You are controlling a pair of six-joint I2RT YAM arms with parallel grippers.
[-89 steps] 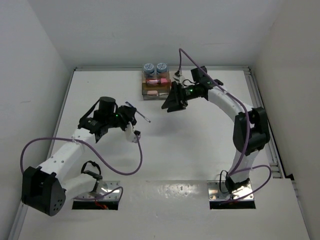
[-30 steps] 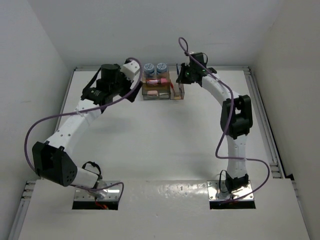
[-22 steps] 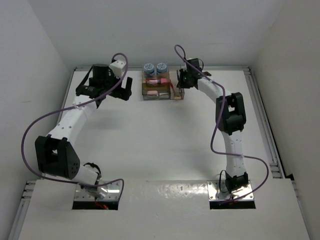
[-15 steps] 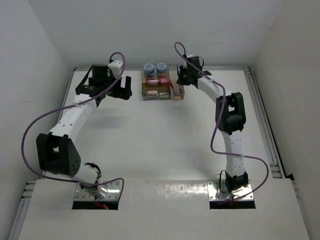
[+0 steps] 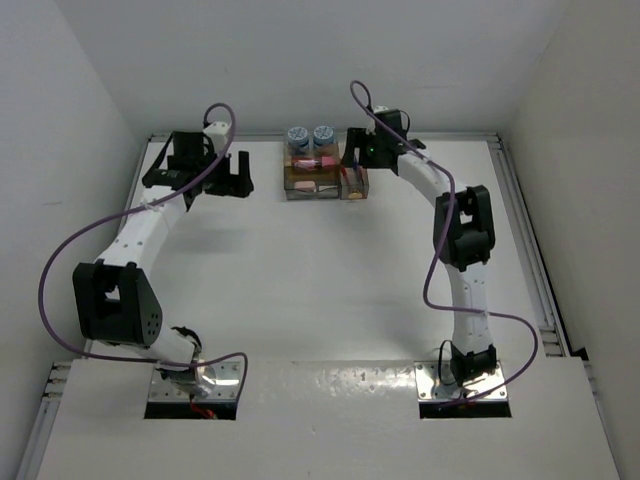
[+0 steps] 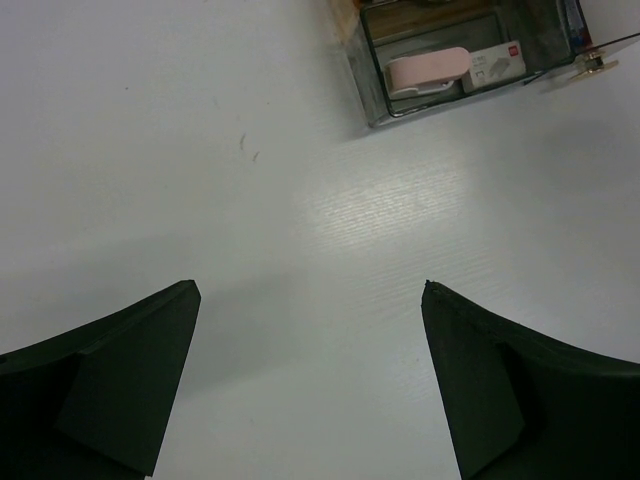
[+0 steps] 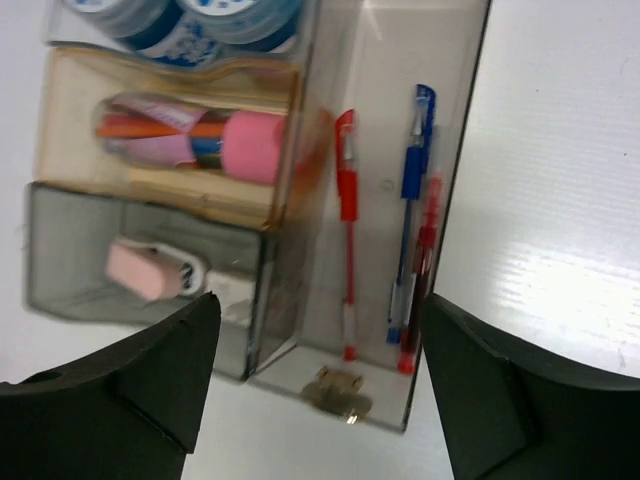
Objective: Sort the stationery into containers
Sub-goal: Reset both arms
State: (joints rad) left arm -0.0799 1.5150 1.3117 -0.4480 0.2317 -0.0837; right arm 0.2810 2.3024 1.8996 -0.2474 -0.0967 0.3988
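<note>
Top external view: the left tool (image 5: 240,172) had swung a little way toward the far edge of the table (image 5: 320,290), jaws apart, empty. The right tool (image 7: 320,310), also spread and empty, hung over the organiser (image 7: 262,300), which held the pens (image 7: 346,220). Sorting looked finished.

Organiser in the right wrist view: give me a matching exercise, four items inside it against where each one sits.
Things:
1. rolls
2. pink piece
3. blue pen
4. eraser

Places, as seen in the right wrist view:
A. narrow side section, on the right
B. grey-walled compartment, bottom left
C. tan compartment, in the middle
D. top edge, above the tan compartment

Pairs: 1-D, 2-C, 3-A, 4-B
</note>
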